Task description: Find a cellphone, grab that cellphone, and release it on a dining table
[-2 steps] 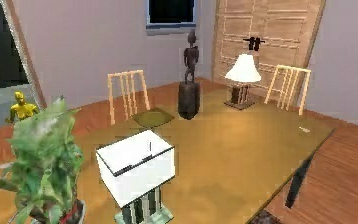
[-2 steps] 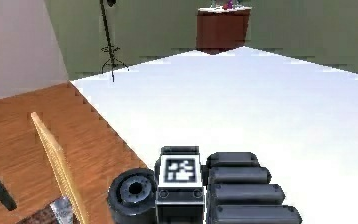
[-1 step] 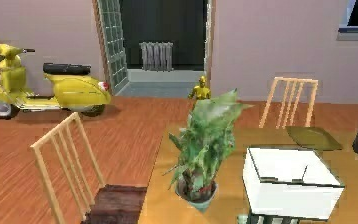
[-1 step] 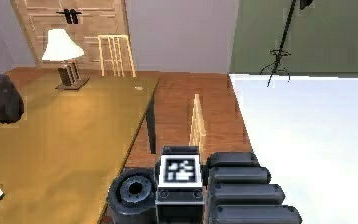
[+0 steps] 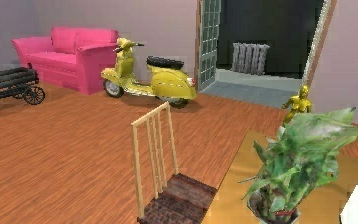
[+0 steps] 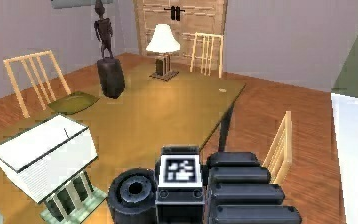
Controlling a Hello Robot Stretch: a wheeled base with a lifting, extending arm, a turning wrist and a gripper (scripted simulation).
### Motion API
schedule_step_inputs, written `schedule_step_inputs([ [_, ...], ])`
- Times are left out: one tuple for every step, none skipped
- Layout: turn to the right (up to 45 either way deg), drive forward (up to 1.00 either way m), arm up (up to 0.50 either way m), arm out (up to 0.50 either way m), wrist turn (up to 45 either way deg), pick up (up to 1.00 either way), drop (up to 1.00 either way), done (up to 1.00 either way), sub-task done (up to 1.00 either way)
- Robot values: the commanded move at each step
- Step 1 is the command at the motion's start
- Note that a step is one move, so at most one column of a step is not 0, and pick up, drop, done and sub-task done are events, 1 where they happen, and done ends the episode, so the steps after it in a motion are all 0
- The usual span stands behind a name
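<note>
Arm side view, bottom centre: the arm (image 6: 242, 190) lies low against the frame's bottom edge and is judged drawn in short, with the gripper (image 6: 134, 196) at its left end. Whether the gripper is spread or pressed together cannot be told, nor whether it holds anything.

Directly up-frame from the gripper lies the dining table (image 6: 177, 110), its long axis running from lower left toward upper centre. On it, nearest first, are a white slatted box (image 6: 45, 150) at lower left, a dark statue (image 6: 111, 77) and a lamp (image 6: 164, 42).

The cellphone cannot be made out among these things, so its bearing from the gripper is undetermined. The search step is judged to be the one in hand.

Forward view: a chair (image 5: 157, 150) and a potted plant (image 5: 297, 160) are near. A yellow scooter (image 5: 147, 75) and a pink sofa (image 5: 72, 55) are far, at upper left.
</note>
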Motion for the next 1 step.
schedule_step_inputs([
  [0.0, 0.0, 0.0, 0.48, 0.0, 0.0, 0.0, 0.0, 0.0],
])
